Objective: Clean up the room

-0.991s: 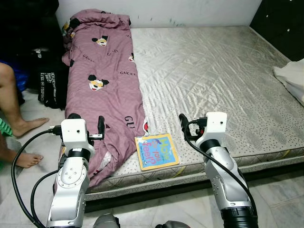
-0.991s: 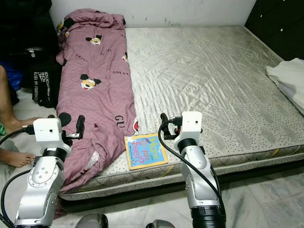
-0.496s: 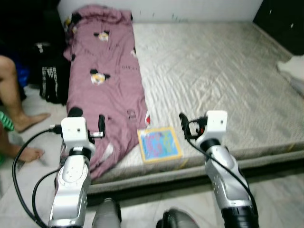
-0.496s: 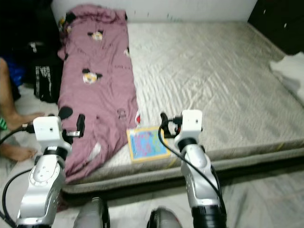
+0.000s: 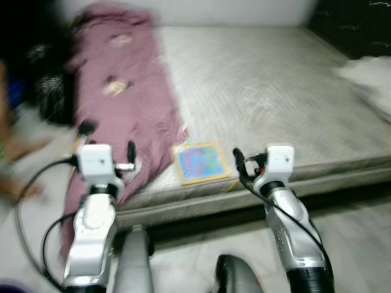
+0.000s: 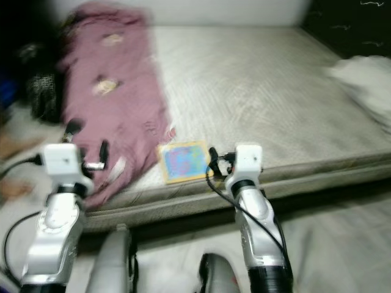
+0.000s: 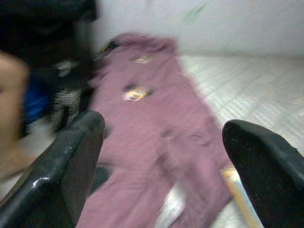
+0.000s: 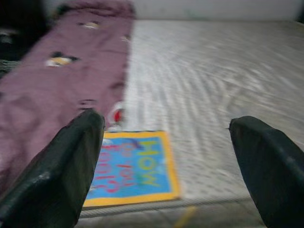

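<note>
Head views are motion-blurred; treat positions as approximate. You have both arms raised in front of the mattress (image 5: 275, 104), neither touching anything. Left gripper (image 7: 161, 161): fingers spread wide apart, nothing between them, aimed along the purple blanket (image 5: 122, 110) that runs down the mattress's left side and spills over its near edge. Right gripper (image 8: 164, 161): fingers likewise wide apart and empty, aimed over the bare mattress to the right of the book (image 8: 130, 168), which lies flat near the front edge of the mattress, just beside the blanket. A white cloth (image 5: 366, 76) sits at the far right edge of the mattress. Risk, as a judgement: the book lies flat with no raised edge, so a top-down close may skate off the cover or push it off the mattress edge onto the floor; reaching while the picture is this smeared would make misjudging the edge likely. The blanket hem next to the book could get pinched along with it. View differences: the right wrist view gives the book's yellow border and lettering, which the head views smear; the left wrist view shows a person's leg (image 7: 12, 109) and dark bags beside the bed, so watch that side.
</note>
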Robot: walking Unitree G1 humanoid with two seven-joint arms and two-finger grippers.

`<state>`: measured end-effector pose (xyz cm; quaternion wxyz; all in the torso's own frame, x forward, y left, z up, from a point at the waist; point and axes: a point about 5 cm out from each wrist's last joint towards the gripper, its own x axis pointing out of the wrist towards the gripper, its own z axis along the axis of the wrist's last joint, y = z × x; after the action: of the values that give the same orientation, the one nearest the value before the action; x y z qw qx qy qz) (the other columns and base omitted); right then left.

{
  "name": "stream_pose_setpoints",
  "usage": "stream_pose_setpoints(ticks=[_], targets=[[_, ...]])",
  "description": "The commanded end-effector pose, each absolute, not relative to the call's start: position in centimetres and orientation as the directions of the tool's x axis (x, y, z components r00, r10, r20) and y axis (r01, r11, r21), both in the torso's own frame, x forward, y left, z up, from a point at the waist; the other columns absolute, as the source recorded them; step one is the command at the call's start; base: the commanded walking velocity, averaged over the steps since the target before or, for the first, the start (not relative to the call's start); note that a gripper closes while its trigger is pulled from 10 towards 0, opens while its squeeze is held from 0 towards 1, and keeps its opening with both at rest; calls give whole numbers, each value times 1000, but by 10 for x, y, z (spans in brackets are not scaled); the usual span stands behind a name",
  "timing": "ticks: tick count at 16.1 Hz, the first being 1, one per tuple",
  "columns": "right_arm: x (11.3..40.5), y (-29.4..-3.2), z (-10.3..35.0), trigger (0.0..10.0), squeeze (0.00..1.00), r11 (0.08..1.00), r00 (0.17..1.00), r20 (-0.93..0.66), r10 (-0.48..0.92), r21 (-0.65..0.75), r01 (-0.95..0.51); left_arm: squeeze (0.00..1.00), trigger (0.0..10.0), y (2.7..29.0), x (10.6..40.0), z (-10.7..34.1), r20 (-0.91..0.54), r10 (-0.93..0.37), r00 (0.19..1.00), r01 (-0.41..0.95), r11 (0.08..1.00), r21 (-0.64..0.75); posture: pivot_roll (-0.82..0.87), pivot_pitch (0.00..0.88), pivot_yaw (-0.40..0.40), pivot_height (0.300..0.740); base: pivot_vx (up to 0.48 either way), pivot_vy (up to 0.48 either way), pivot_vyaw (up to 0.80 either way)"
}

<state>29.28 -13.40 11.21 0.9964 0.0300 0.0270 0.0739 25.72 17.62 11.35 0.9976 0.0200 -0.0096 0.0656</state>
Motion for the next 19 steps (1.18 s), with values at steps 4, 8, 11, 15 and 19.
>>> stream_pose_setpoints(ticks=[4, 8, 11, 15, 19], targets=[[289, -134, 104, 10000, 0, 988, 986, -80, 147, 66, -142, 0, 10000, 176, 259, 112, 9, 123, 992, -123, 991, 46, 51, 80, -63, 631, 0, 0, 0], [289, -134, 104, 10000, 0, 988, 986, -80, 147, 66, -142, 0, 10000, 176, 259, 112, 9, 123, 992, -123, 991, 46, 51, 80, -63, 631, 0, 0, 0], [289, -134, 104, 10000, 0, 988, 986, -80, 147, 66, -142, 0, 10000, 176, 259, 112, 9, 123, 992, -123, 991, 46, 51, 80, -63, 631, 0, 0, 0], [289, -134, 104, 10000, 0, 988, 986, -80, 147, 66, -142, 0, 10000, 176, 259, 112, 9, 123, 992, -123, 991, 46, 51, 80, -63, 631, 0, 0, 0], [294, -130, 104, 10000, 0, 984, 981, -79, 177, 37, -175, 0, 10000, 174, 263, 114, 12, 119, 993, -120, 993, 7, 33, 103, -66, 626, 174, 0, 0]])
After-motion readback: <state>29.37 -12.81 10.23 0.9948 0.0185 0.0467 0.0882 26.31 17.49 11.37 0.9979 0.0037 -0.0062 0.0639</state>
